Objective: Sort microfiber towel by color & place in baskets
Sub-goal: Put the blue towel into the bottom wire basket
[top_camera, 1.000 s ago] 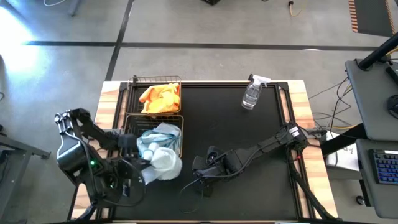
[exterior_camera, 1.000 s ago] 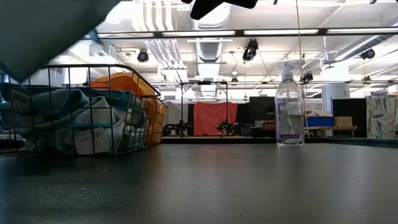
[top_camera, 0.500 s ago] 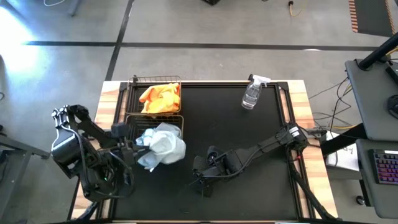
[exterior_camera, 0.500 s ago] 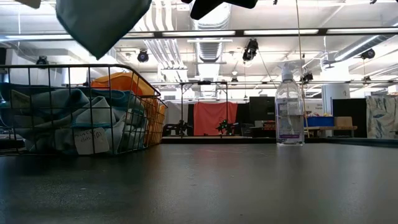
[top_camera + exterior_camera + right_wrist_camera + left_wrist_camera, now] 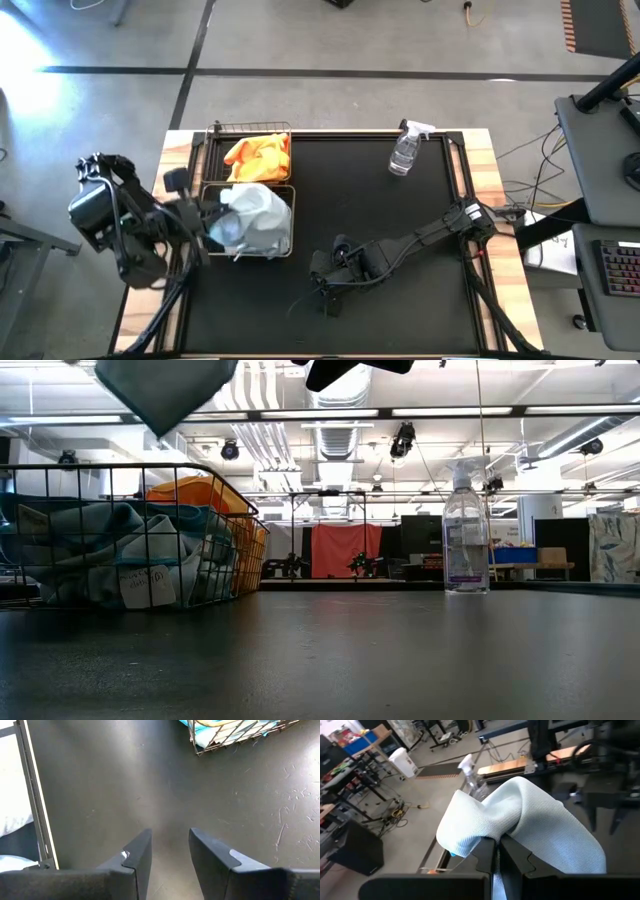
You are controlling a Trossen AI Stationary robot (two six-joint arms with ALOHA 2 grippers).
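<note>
My left gripper [image 5: 207, 216] is shut on a pale blue-grey towel [image 5: 252, 213], which it holds over the near wire basket [image 5: 284, 250]. The towel also shows in the left wrist view [image 5: 530, 815] and at the top of the low view [image 5: 165, 390]. More blue-grey towels [image 5: 95, 550] lie in that basket. The far basket [image 5: 215, 130] holds orange towels [image 5: 257, 157]. My right gripper [image 5: 325, 285] is open and empty, low over the table's middle [image 5: 167, 855]. My left gripper pinches a bunched fold of the towel [image 5: 492, 837] between its two fingers. The fingers [image 5: 512, 857] come roughly level from the table's left. The towel billows past the fingertips and hangs lifted clear above the near basket, slack.
A clear spray bottle [image 5: 405, 152] stands upright at the far right of the black mat, and shows in the low view [image 5: 465, 530]. The two baskets stand one behind the other at the table's left. A corner of the near basket shows in the right wrist view [image 5: 235, 732].
My left gripper has gone toward the table's far edge and up, still shut on the blue-grey towel. The towel has moved from in front of the near basket to above it, clear of everything.
</note>
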